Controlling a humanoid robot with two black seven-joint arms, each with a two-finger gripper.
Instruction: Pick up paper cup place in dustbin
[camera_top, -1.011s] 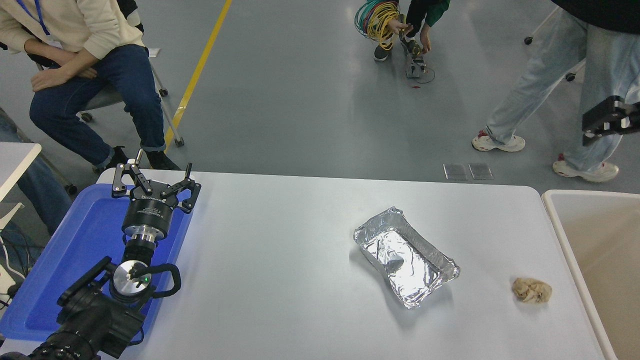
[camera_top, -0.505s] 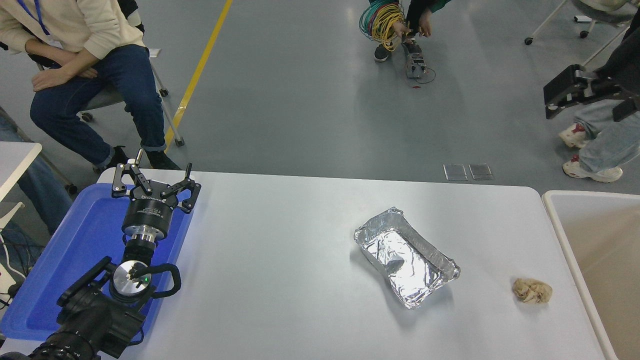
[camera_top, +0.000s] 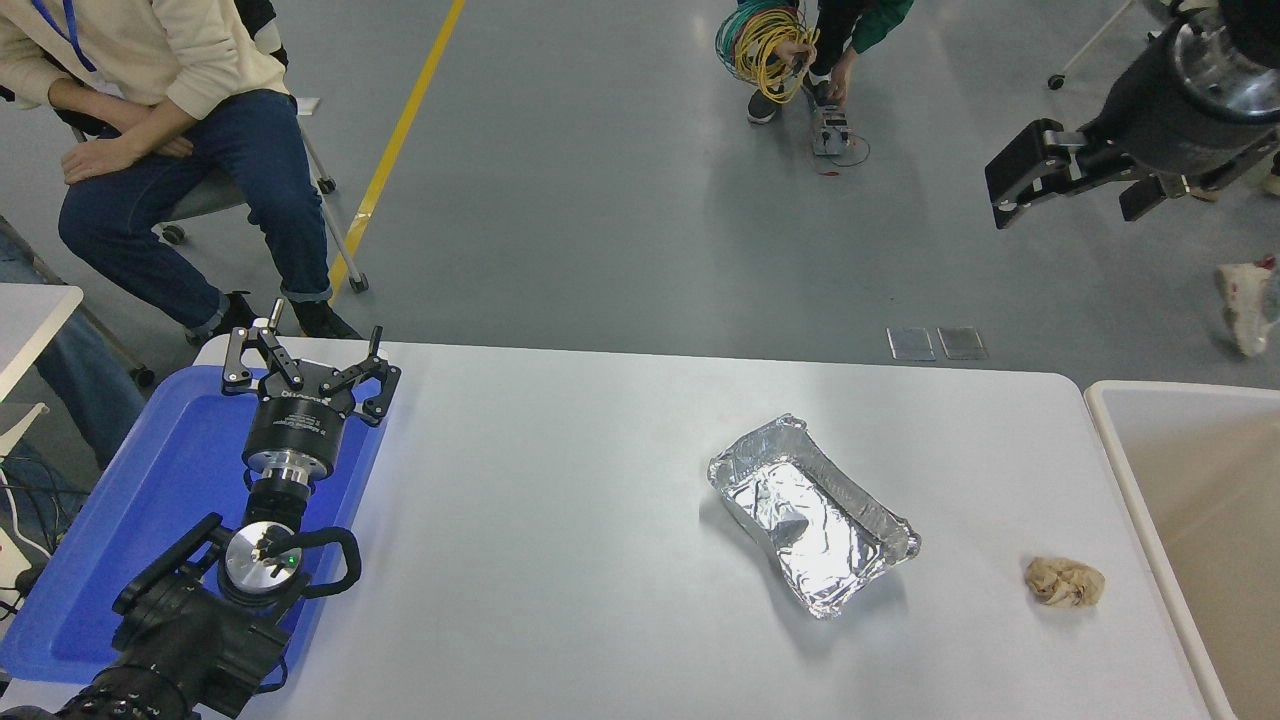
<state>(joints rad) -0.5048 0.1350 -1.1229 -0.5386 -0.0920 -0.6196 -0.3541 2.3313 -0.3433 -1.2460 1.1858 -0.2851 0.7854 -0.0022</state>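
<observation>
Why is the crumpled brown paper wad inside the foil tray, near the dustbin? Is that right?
Not quite. In the head view the crumpled brown paper wad lies on the bare table, right of the foil tray and apart from it, near the dustbin.

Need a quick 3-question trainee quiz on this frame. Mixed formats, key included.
1. True or false: a paper cup stands on the table.
2. Which thing lies nearest the dustbin? A foil tray; B crumpled brown paper wad; C blue tray.
3. What does the right gripper hold?

Key: 1 false, no cup is in view. 2 B. 3 nothing; it is open, raised beyond the table's far edge.
</observation>
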